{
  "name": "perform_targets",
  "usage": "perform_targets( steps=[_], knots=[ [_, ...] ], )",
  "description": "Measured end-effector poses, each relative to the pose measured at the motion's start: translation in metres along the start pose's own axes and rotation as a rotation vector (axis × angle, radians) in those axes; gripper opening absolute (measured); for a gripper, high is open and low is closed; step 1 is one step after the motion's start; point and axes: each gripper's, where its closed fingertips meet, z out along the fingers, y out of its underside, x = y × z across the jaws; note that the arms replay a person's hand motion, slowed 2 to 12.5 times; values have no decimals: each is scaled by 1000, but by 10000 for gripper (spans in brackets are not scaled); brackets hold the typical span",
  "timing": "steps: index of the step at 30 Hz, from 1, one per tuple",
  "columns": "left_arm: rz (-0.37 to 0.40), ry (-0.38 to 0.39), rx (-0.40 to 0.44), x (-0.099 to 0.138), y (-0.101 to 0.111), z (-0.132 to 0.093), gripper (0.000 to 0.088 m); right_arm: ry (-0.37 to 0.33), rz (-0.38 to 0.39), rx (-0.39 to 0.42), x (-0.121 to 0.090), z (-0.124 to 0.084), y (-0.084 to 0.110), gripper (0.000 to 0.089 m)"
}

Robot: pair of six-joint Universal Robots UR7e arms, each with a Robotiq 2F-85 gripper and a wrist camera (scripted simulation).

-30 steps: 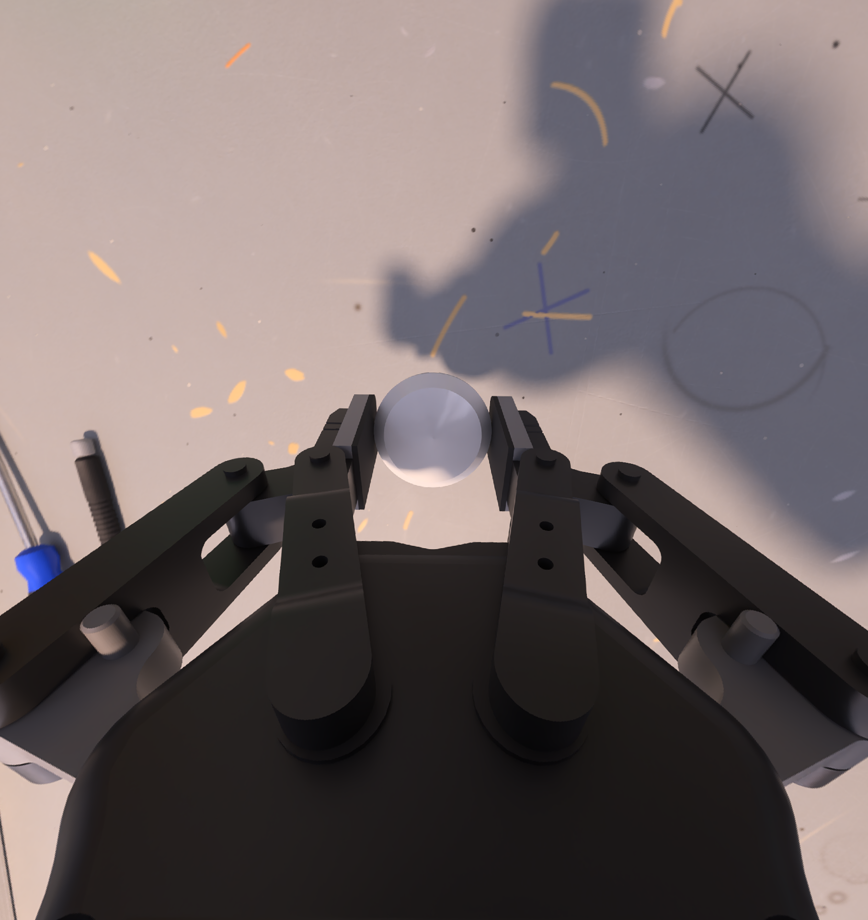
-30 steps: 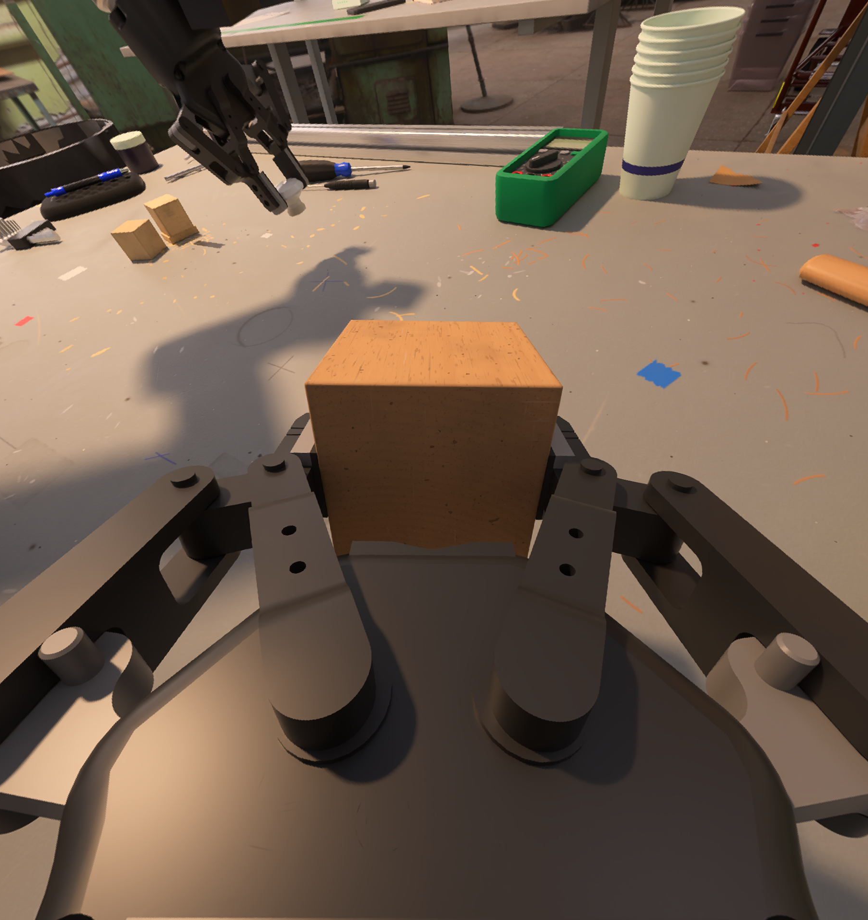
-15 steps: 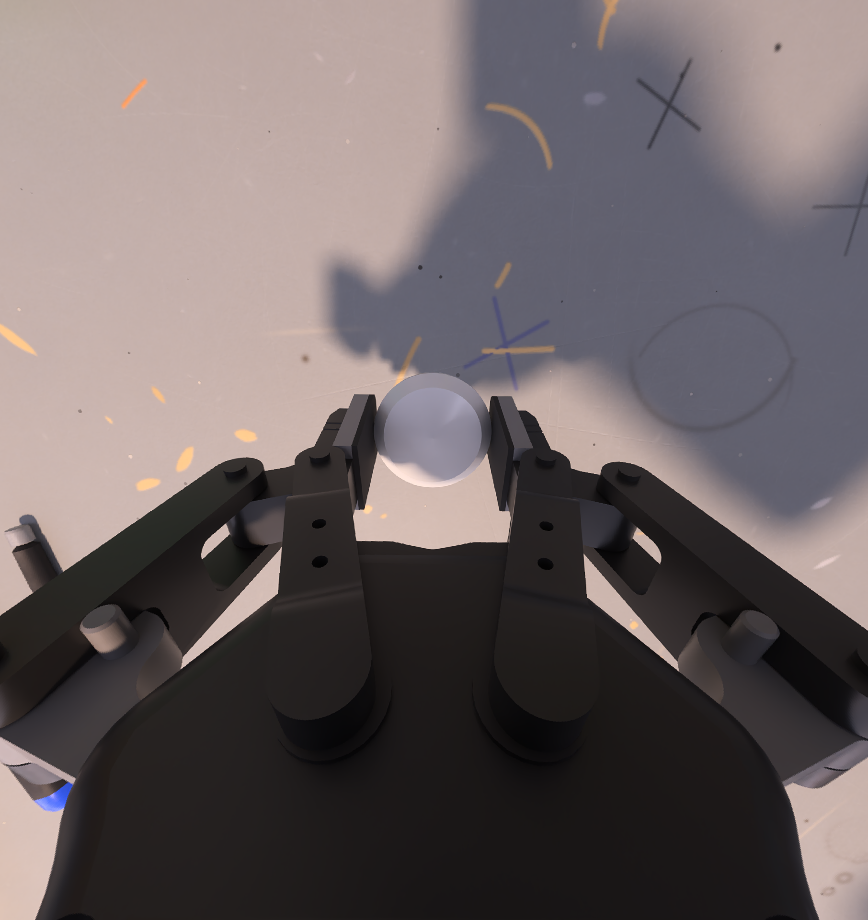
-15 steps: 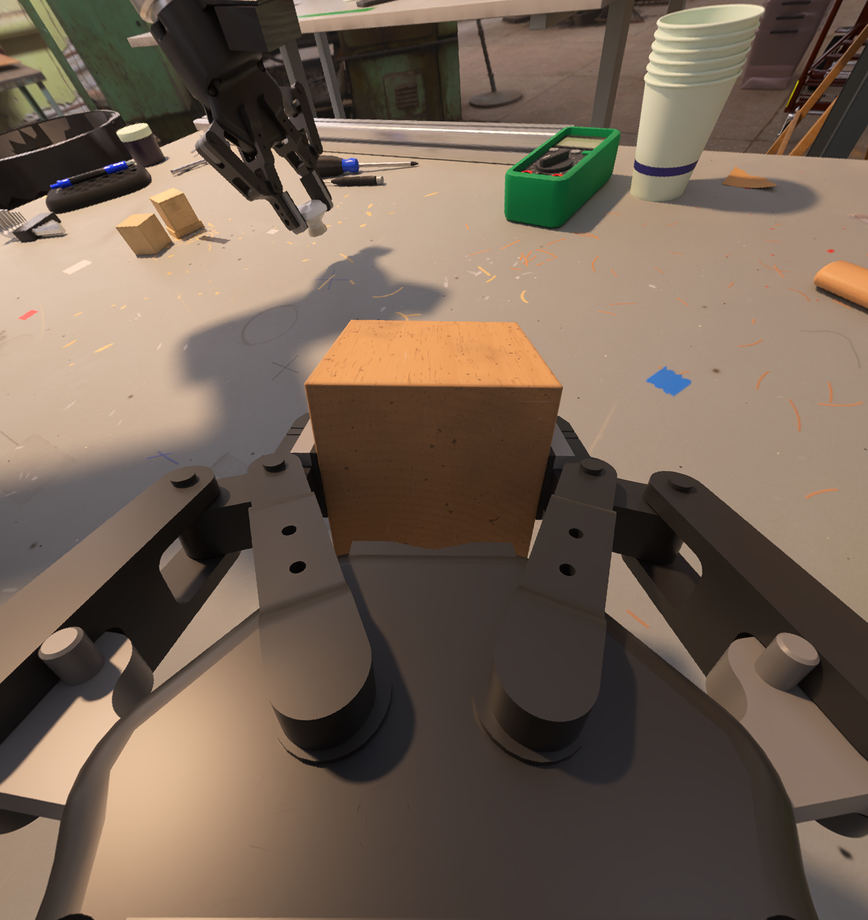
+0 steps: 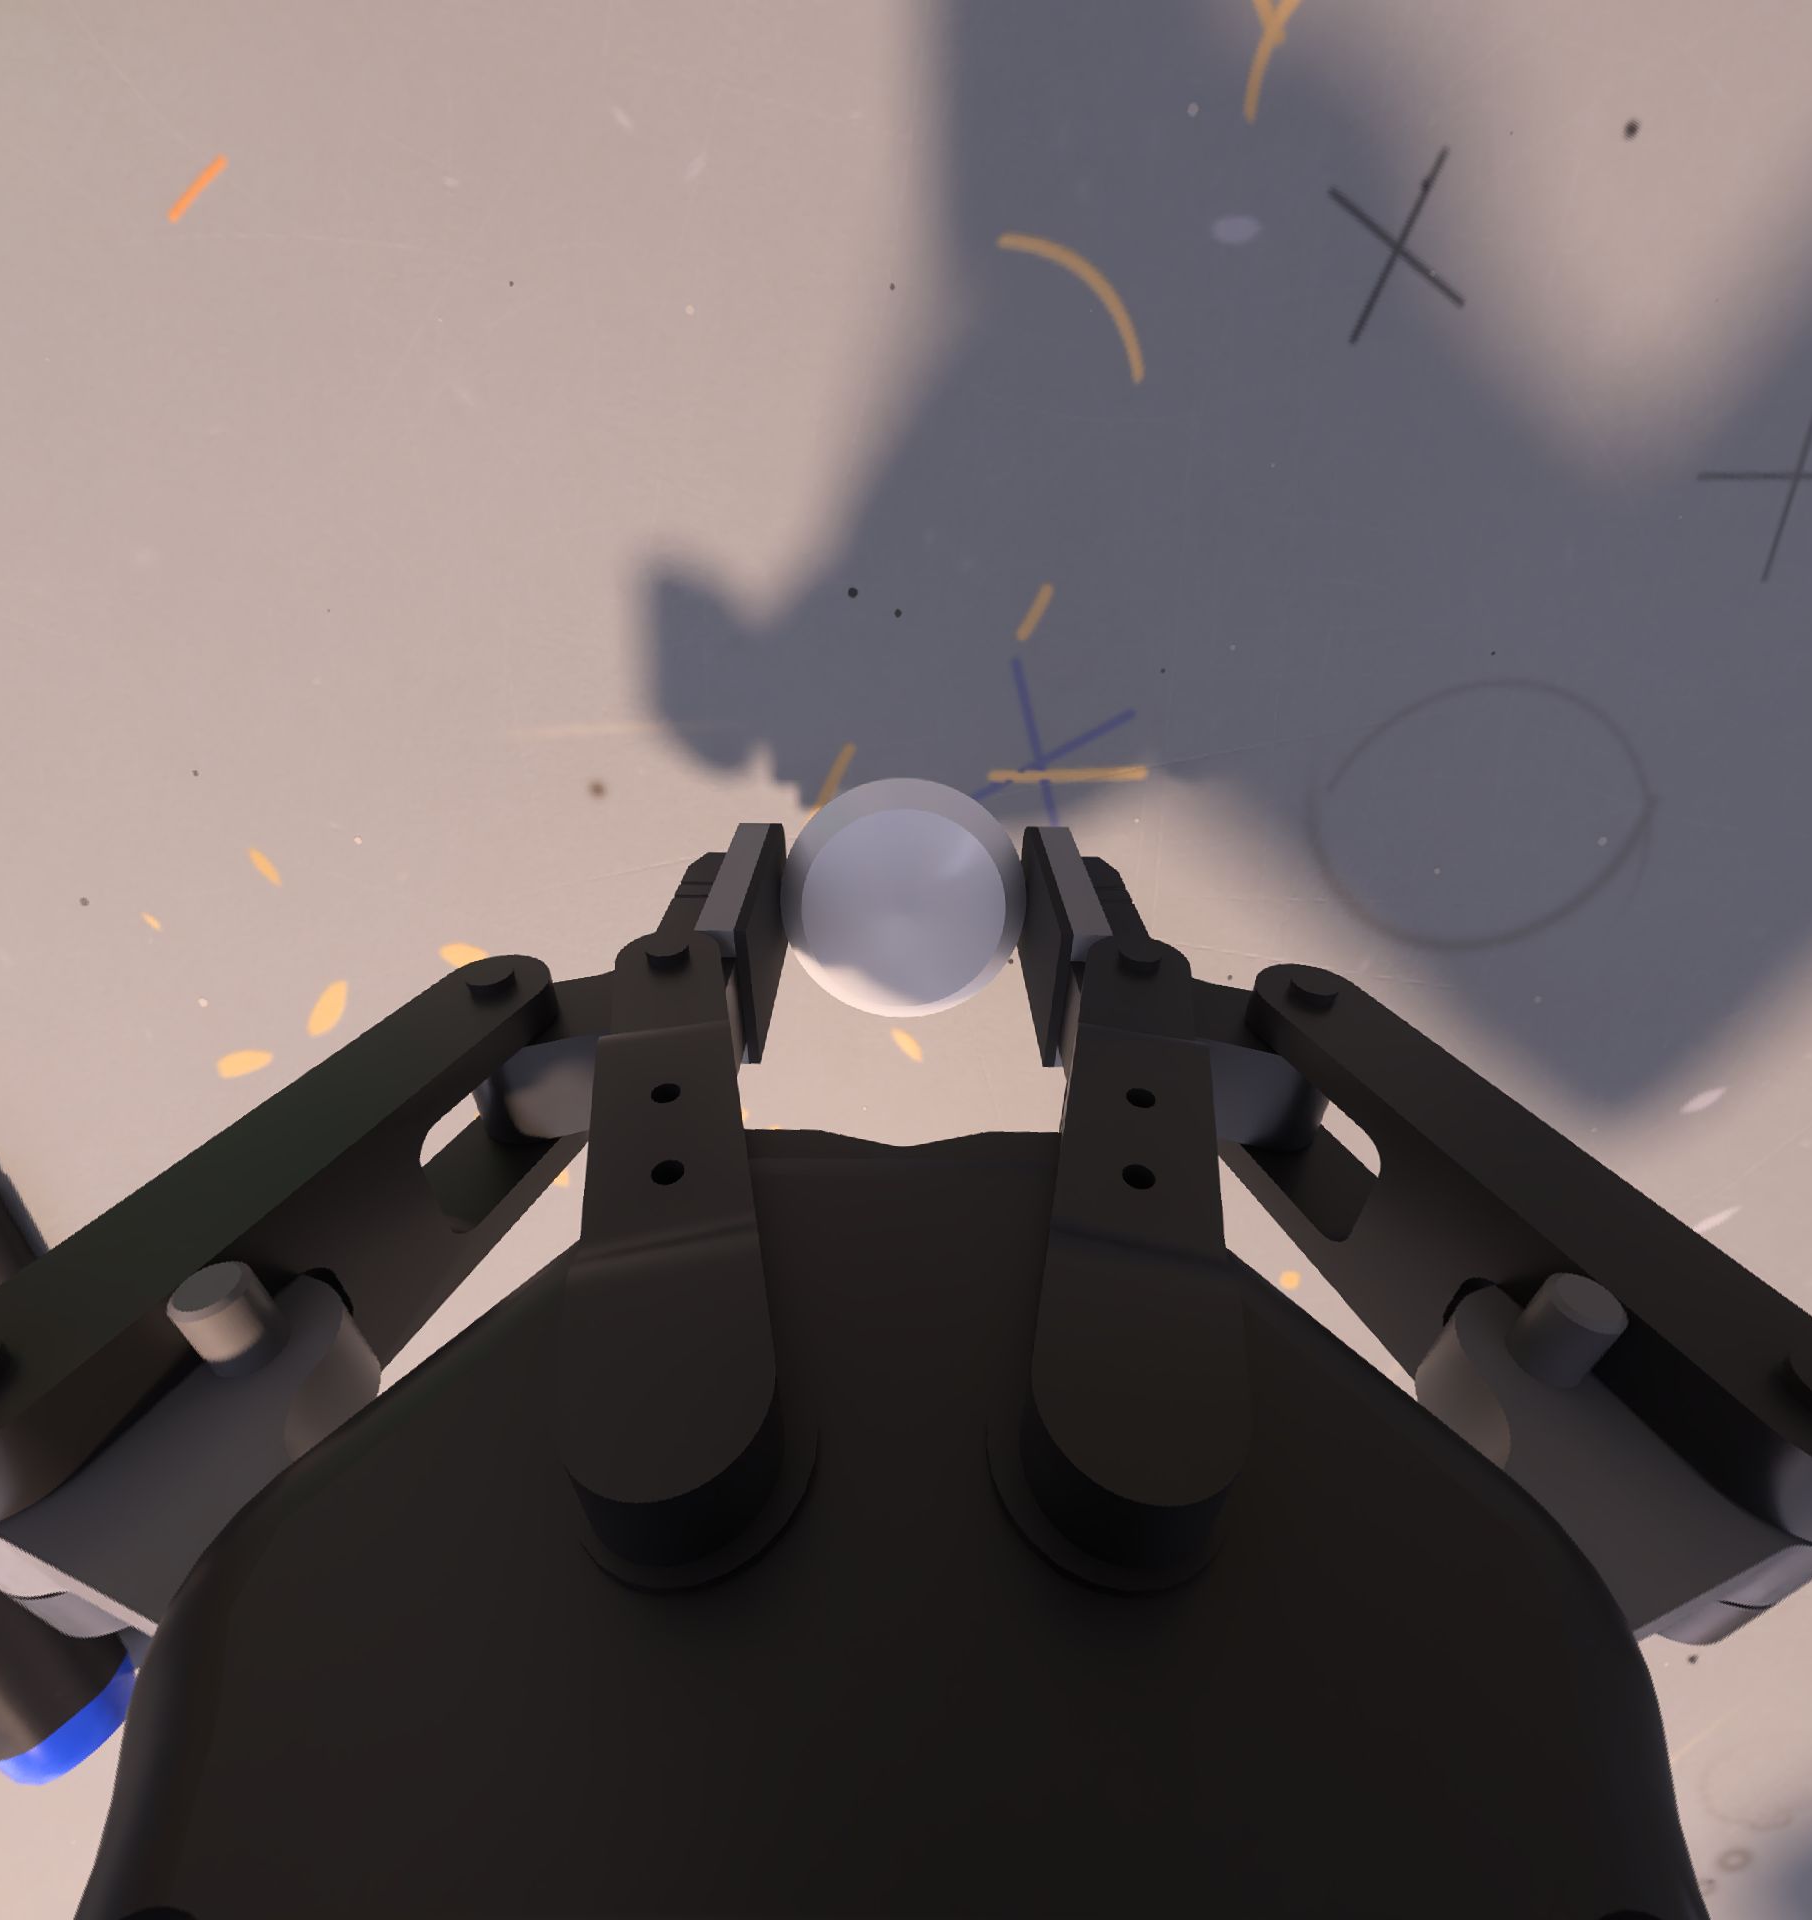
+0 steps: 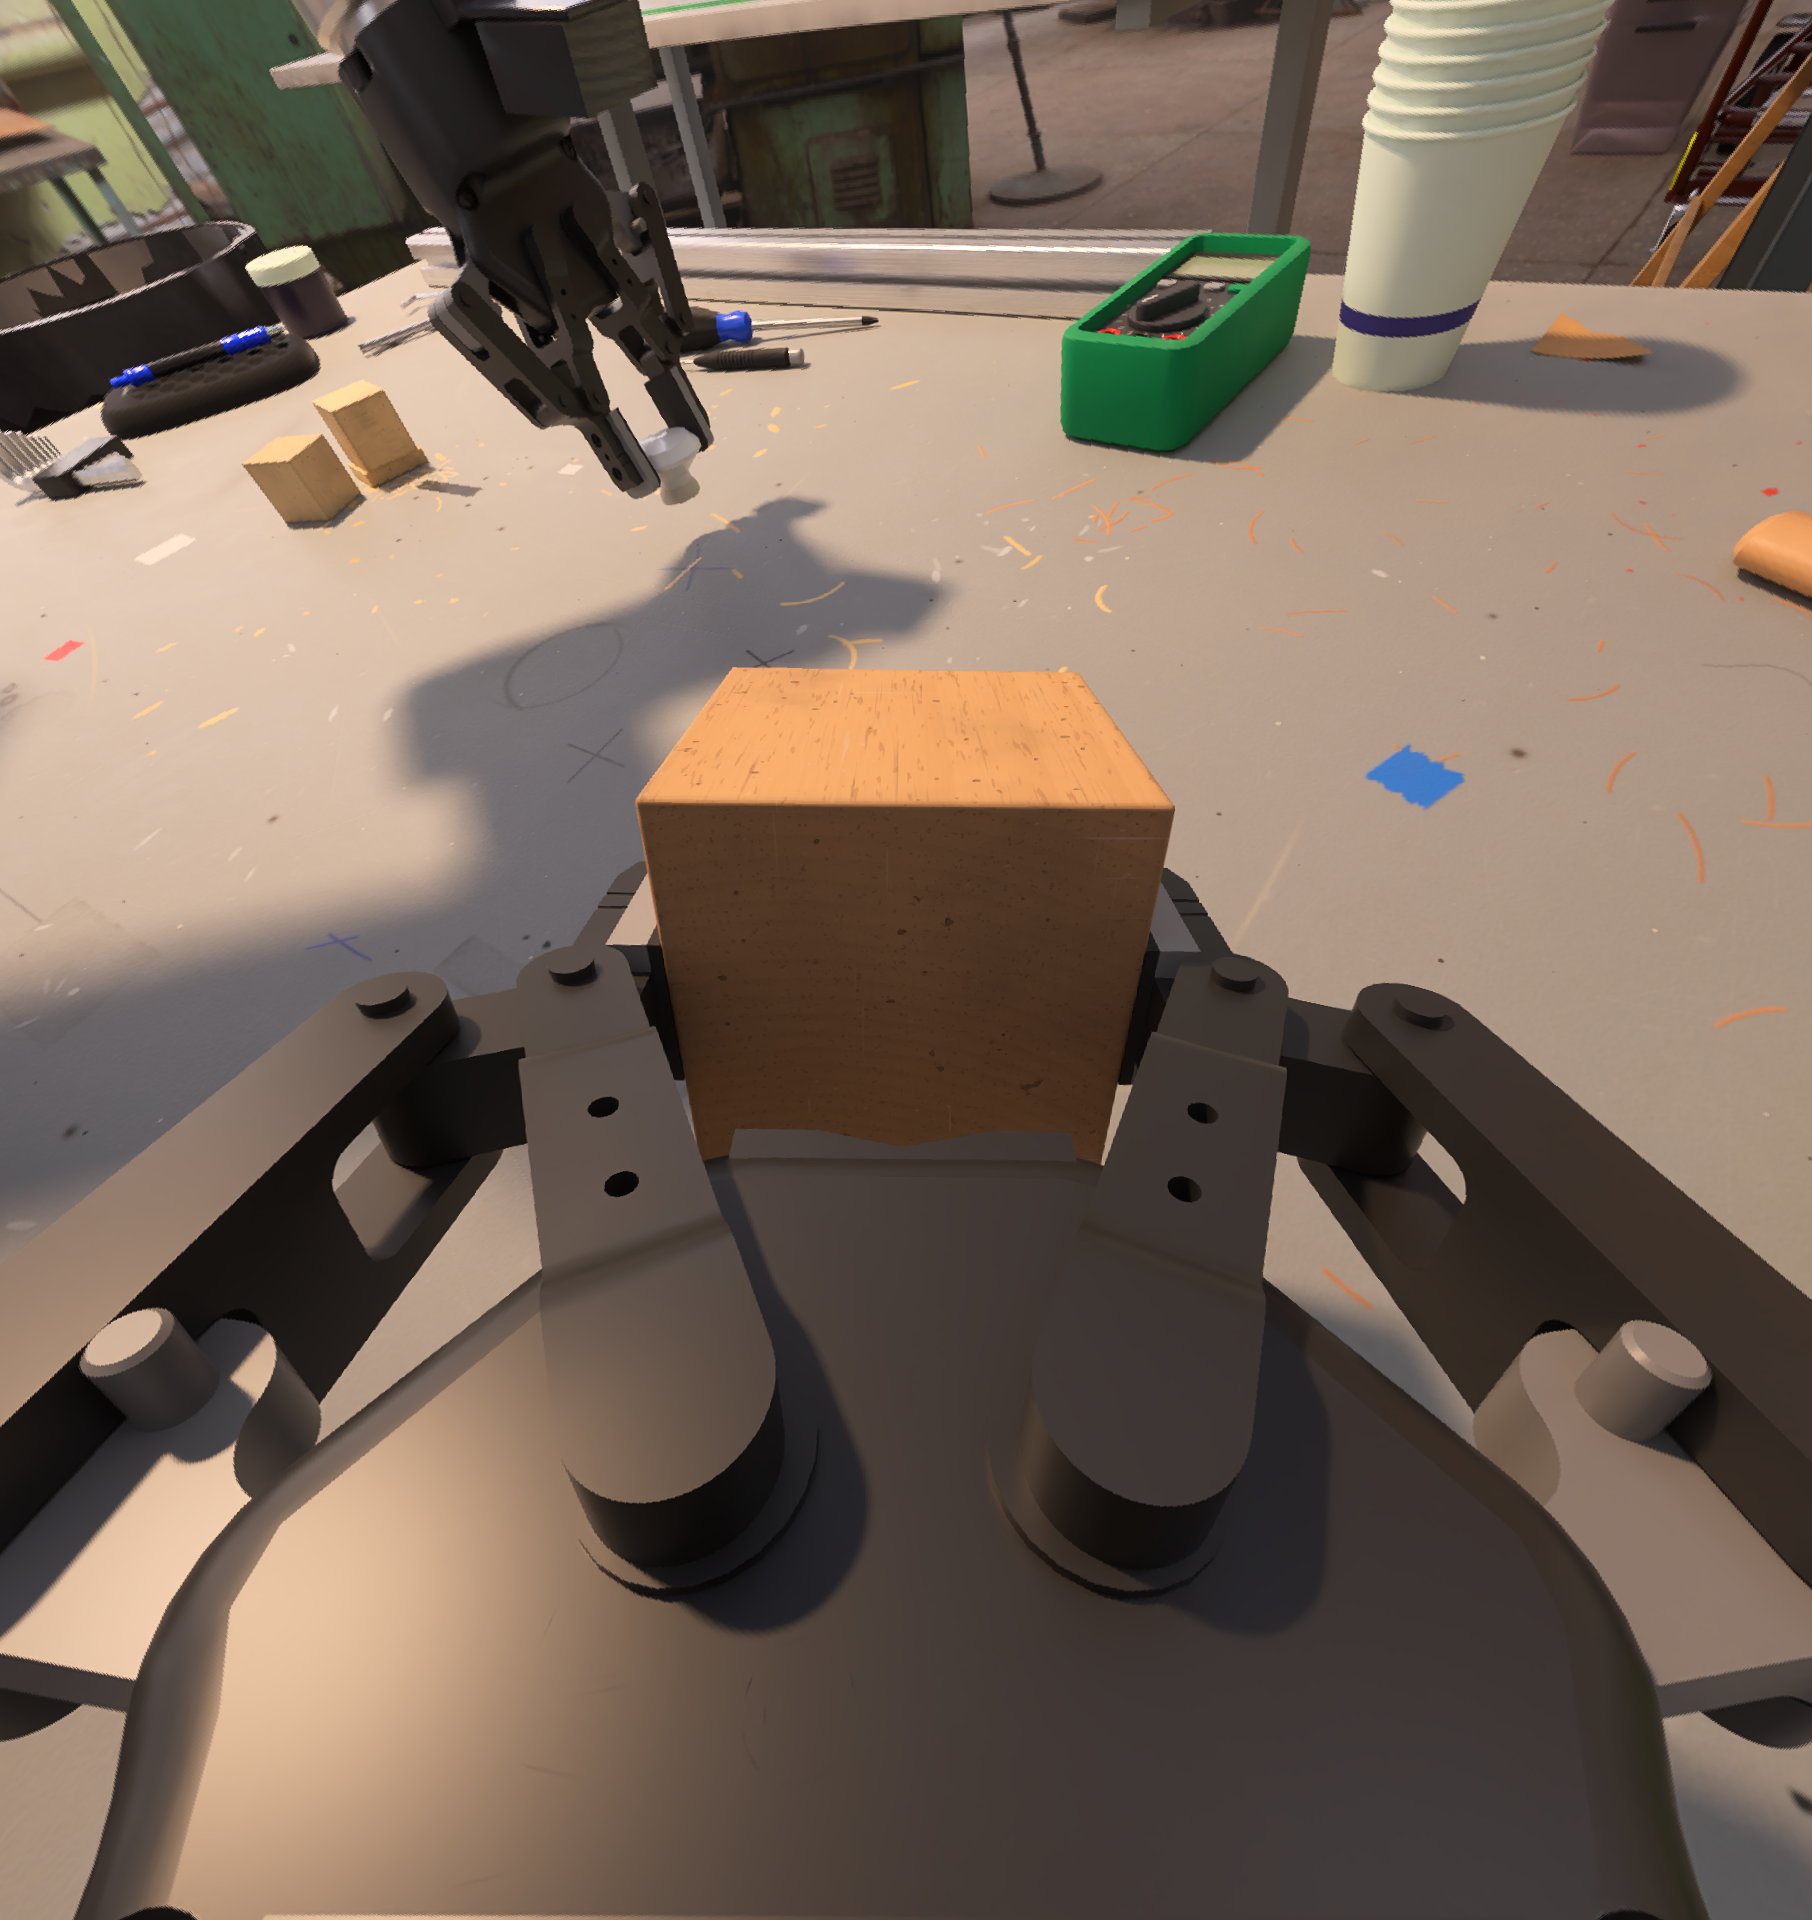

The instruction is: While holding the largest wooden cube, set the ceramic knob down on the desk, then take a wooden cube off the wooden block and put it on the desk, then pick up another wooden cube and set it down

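My left gripper (image 5: 902,914) is shut on the white ceramic knob (image 5: 897,899) and holds it above the desk (image 5: 362,468). In the right wrist view the same gripper (image 6: 663,457) hangs over the desk's far left with the knob (image 6: 673,462) at its tips. My right gripper (image 6: 902,935) is shut on the largest wooden cube (image 6: 902,914), held above the desk. Two small wooden cubes (image 6: 299,476) (image 6: 367,428) stand side by side at the far left; the second seems to rest on a thin wooden block, barely visible.
A green multimeter (image 6: 1182,332) and a stack of paper cups (image 6: 1453,187) stand at the back right. Screwdrivers (image 6: 777,324) lie behind the left gripper, one showing at the left wrist view's edge (image 5: 40,1704). A black tray (image 6: 102,301) is far left, a wooden dowel (image 6: 1806,566) at right.
The left gripper has moved toward the desk's middle and lower with the knob, nearer the right gripper. The right gripper still holds the large cube, barely moved.
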Motion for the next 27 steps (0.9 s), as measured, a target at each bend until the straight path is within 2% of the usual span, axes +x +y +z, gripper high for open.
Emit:
perform_targets(
  steps=[15,27],
  knots=[
    [-9,21,-10,0,3,12,400,-1,-1,-6,1,0,1,601],
    [-16,19,-14,-3,4,13,400,-1,4,-6,2,0,1,601]
  ],
)
